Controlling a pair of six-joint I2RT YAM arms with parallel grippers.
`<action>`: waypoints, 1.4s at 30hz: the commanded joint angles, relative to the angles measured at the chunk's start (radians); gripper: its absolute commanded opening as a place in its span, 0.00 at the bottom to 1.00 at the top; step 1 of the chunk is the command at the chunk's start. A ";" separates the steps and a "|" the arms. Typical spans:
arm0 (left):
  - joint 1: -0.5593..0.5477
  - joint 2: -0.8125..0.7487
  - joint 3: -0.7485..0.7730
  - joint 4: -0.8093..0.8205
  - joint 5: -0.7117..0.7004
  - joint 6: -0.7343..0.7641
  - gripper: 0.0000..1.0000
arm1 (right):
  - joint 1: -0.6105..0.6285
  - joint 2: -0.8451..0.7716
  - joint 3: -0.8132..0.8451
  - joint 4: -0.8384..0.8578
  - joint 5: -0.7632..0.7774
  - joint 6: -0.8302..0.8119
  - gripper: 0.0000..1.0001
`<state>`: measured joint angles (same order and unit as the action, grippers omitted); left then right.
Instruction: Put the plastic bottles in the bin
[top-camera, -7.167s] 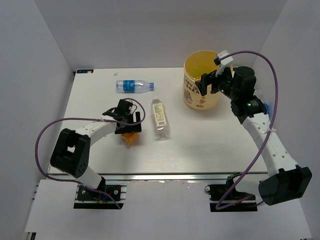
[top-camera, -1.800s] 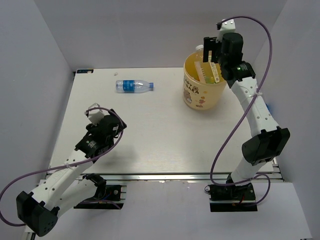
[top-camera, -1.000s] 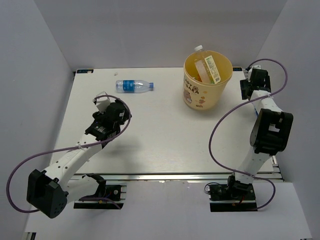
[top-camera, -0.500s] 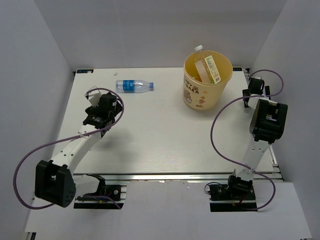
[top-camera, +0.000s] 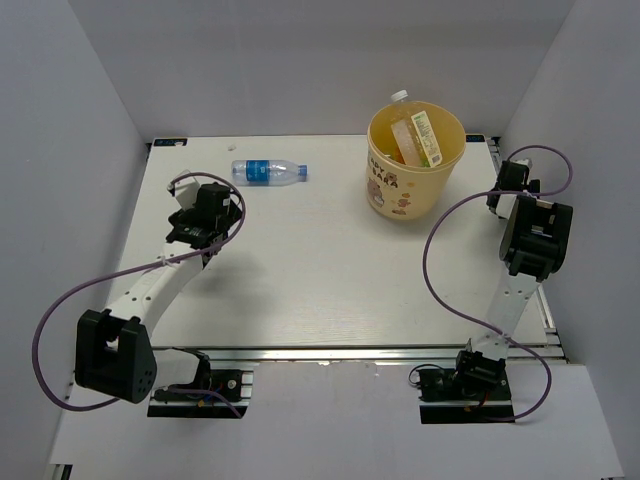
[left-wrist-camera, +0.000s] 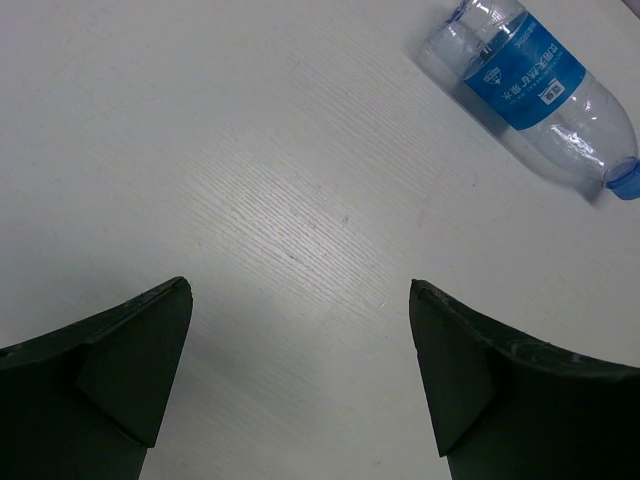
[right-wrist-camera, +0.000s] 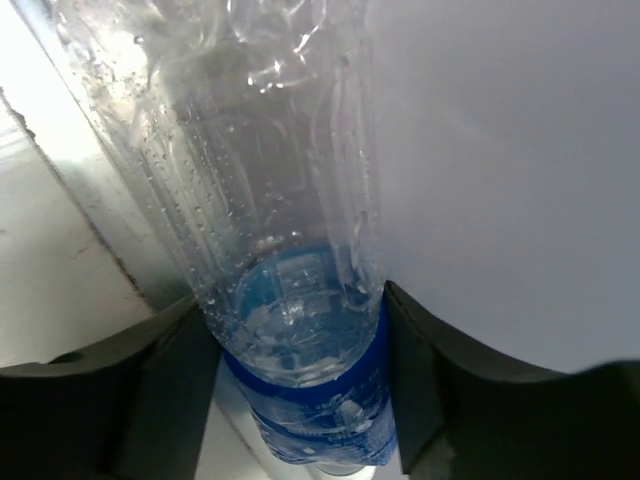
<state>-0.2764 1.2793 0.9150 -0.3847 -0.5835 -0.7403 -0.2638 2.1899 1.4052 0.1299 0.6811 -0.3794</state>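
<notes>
- the left gripper (left-wrist-camera: 300, 290) is hovering over bare table (top-camera: 330, 270) with its claw spread wide and empty. the blue-label bottle (left-wrist-camera: 535, 85) is lying on its side just ahead and to the right of it, apart from both fingers.
- to take that bottle well, the claw should be swinging right until the label sits midway between the fingers, then closing across the barrel, not the tapered neck.
- the bin (top-camera: 400, 195) is standing at the far right of the table, already holding a pale-label bottle (top-camera: 425, 138) leaning on its rim.
- the right gripper (right-wrist-camera: 295, 300) is reaching past the table's right edge, close to the side wall (right-wrist-camera: 500, 150). its fingers are hugging a second blue-label bottle (right-wrist-camera: 290, 200) at the label, seemingly touching both sides.
- the thin plastic is likely denting easily, so a gentle squeeze and a straight lift away from the wall are looking wisest before swinging over the bin.
</notes>
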 joint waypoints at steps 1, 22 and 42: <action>0.006 -0.009 0.053 0.007 -0.003 0.005 0.98 | -0.060 0.025 0.043 -0.042 -0.021 0.074 0.44; 0.009 0.109 0.146 0.208 0.349 0.327 0.98 | 0.324 -0.723 0.173 -0.300 -0.884 0.251 0.19; 0.046 0.590 0.775 0.029 0.793 1.064 0.98 | 0.587 -0.519 0.383 -0.365 -0.687 0.310 0.89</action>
<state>-0.2565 1.8420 1.5902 -0.2562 0.1165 0.1822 0.3233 1.6951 1.7134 -0.2504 -0.0723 -0.0792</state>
